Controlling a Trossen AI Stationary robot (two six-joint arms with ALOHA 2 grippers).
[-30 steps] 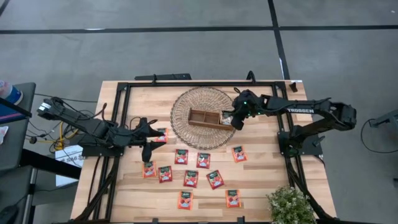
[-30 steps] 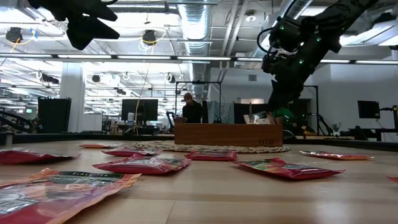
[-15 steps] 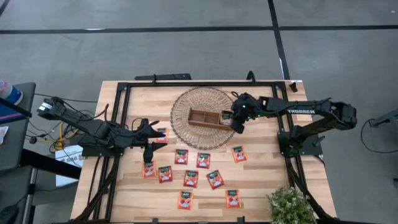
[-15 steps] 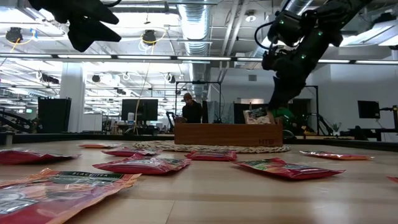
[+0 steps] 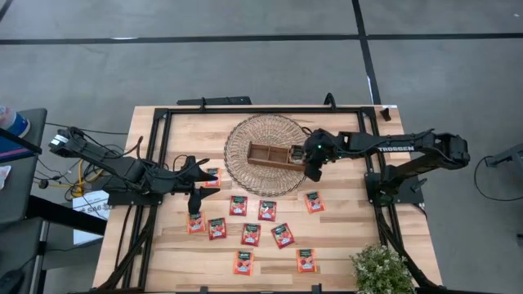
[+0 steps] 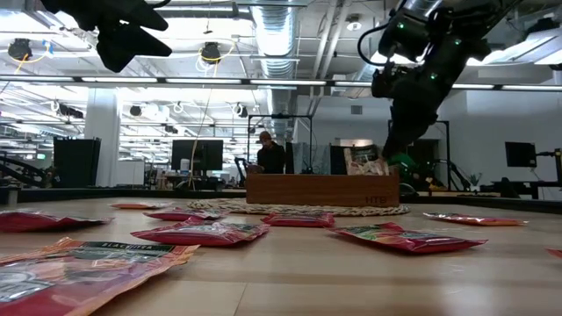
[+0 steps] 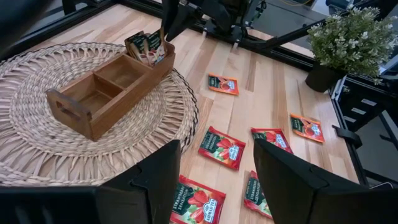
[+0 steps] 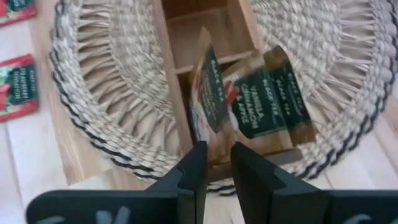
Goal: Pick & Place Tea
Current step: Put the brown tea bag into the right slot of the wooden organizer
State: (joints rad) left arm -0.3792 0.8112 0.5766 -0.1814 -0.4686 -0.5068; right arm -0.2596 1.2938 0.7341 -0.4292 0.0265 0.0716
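Note:
The brown three-compartment wooden tray [image 5: 263,153] sits on a round woven mat [image 5: 239,131]. Its right-end compartment holds a few sachets standing on edge [image 6: 364,161]: two beige-green ones [image 8: 273,93] and a red one [image 8: 208,99]. My right gripper [image 5: 313,166] hovers over that end of the tray, nearly shut beside the red sachet. Several red tea sachets [image 5: 251,234] lie flat on the wood near the table's front. My left gripper [image 5: 198,178] is open and waits left of the mat, above the table. My right gripper [image 8: 219,165] is beside the red sachet with its two fingers a little apart, coming from above and pointing down. The sachet stands on edge in the tray's end compartment and leans against the beige-green sachets beside it.
A potted plant [image 5: 380,269] stands at the table's near right corner. A black frame [image 5: 163,155] runs around the work area. One sachet [image 5: 314,201] lies right of the others, below the mat. People and desks show in the room beyond the table [image 6: 268,154].
My right gripper has shifted a little toward the table's near edge, over the tray's right end. In the low view the sachet in that compartment now stands slightly higher above the tray wall. My left arm has kept still.

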